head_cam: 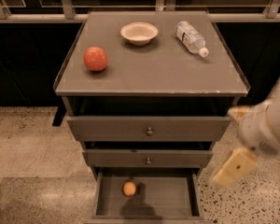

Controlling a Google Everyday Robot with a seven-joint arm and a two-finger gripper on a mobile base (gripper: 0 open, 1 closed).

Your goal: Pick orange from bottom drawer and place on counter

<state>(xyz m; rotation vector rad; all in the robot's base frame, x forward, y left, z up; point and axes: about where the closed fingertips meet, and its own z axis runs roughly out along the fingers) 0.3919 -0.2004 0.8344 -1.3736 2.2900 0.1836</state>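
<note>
- While the bottom drawer (170,199) stands open at the foot of the cabinet, the orange (129,188) lies on its flat floor, left of the middle and towards the back, just below the front of the drawer above.
- Nothing touches the orange, and it sits apart from both side walls of the drawer; a dark shadow falls across the drawer floor just in front of it.
- Above it, the middle drawer (177,158) and the top drawer (112,129) each show a small round knob at the centre of a grey-brown front; a dark gap opens between the top drawer and the cabinet top.
- On the surface (154,73), the flat grey-brown top of the cabinet, a red-orange fruit (95,59) rests near the left edge.
- A pale bowl (139,33) stands upright at the back middle of the surface.
- A clear plastic bottle (191,38) lies on its side at the back right, its white cap pointing towards the front right.
- Off the right side of the cabinet, the gripper (234,168) hangs over the speckled floor (28,143), about level with the middle drawer, outside the bottom drawer and well apart from the orange.
- The gripper is open; it shows only as a blurred cream shape below the white arm (266,125).
</note>
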